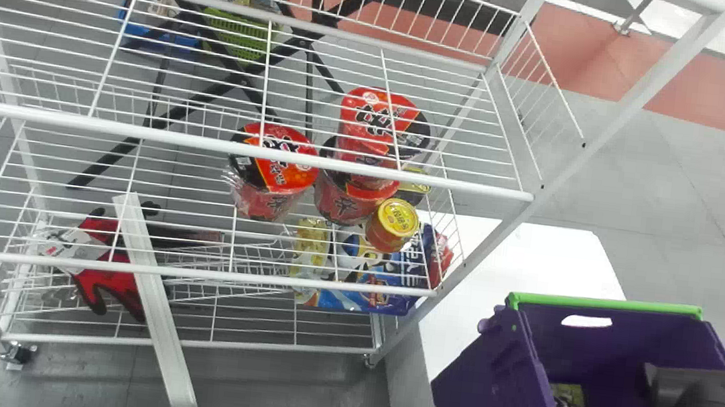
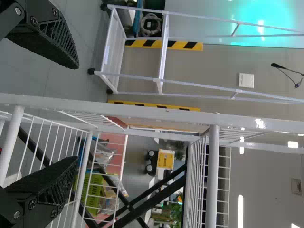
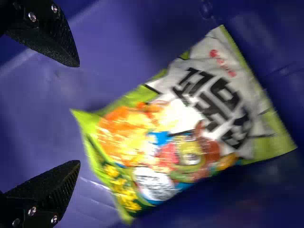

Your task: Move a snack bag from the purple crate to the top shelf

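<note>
The snack bag [image 3: 183,128] lies loose on the floor of the purple crate [image 1: 477,394], face up and free of the right pincer [image 3: 79,114], whose fingers gape wide—probably to straddle it. The right wrist view shows the bag's full printed front; the head view adds the crate's place on the table [image 1: 532,255], beside the rack with the top shelf [image 1: 240,147]—the left pincer [image 2: 77,112] hangs near that rack, spread wide.
</note>
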`<state>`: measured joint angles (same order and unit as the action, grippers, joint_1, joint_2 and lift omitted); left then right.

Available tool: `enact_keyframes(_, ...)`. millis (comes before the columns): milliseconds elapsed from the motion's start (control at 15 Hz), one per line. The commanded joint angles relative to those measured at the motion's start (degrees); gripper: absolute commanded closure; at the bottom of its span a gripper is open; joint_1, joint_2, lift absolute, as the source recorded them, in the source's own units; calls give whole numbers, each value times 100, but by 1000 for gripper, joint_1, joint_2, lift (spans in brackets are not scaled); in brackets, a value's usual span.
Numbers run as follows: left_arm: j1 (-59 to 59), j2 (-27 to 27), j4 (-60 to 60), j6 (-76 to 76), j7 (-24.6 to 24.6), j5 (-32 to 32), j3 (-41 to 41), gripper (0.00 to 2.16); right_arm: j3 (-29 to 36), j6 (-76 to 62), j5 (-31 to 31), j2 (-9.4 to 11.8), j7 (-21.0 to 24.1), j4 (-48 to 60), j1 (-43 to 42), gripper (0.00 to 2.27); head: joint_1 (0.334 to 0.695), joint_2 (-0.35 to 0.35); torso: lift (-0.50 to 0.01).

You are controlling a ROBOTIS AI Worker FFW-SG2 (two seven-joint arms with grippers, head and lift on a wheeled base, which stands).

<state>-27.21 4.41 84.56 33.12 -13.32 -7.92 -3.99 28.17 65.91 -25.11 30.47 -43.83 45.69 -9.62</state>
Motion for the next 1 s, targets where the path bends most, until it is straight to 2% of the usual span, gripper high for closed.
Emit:
enact_keyframes(0, 23, 7, -62, 102, 5, -60, 3, 147, -303, -337, -214, 21, 6, -377, -207, 80, 695, -350, -454)
enact_keyframes(400, 40, 7, -115, 207, 5, -96, 3, 147, -989, -1057, -838, 3, 112, -1001, -550, 80, 695, -350, -454)
enact_keyframes(667, 40, 25, -115, 243, 5, -96, -6, 147, -1182, -1356, -1093, -23, 252, -1309, -681, 76, 695, -350, -454)
enact_keyframes(933, 40, 60, -141, 295, -4, -140, 3, 147, -1226, -1532, -1119, -58, 384, -1397, -470, 80, 695, -350, -454)
